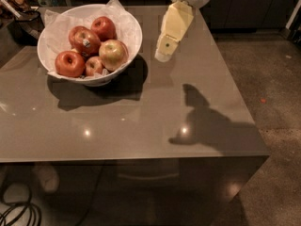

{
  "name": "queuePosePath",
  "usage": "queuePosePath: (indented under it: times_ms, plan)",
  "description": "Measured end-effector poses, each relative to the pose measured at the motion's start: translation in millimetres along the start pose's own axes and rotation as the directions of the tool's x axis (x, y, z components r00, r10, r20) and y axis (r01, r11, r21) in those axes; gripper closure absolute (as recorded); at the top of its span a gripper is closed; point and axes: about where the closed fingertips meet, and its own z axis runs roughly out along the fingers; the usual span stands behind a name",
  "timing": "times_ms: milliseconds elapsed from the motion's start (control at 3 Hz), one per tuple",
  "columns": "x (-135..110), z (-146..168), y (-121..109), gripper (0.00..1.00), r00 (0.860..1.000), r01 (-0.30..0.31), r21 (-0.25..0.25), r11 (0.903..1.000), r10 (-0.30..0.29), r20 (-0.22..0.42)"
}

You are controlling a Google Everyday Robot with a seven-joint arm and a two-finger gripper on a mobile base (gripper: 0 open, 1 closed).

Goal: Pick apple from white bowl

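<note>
A wide white bowl [127,25] lined with crumpled white paper stands at the table's back left. It holds several apples. The palest apple [113,54], yellow-green with a pink-red blush, lies at the bowl's right front. Deep red apples lie behind and left of it, one with a small sticker [86,41]. My gripper [164,54], cream-yellow, hangs from the white arm at the top. It hovers above the table just right of the bowl, apart from the apple, and holds nothing I can see.
The grey table [141,121] reaches to a front edge and a right edge, with a speckled floor [277,79] beyond. Dark clutter [19,8] sits at the far left. Cables [19,211] lie on the floor below.
</note>
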Motion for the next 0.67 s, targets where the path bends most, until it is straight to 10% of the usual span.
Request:
queuePosePath:
  times_ms: [667]
  plan:
    - [-56.0, 12.5, 15.8, 0.15, 0.988, 0.134, -0.079, 0.9878, -0.127, 0.093]
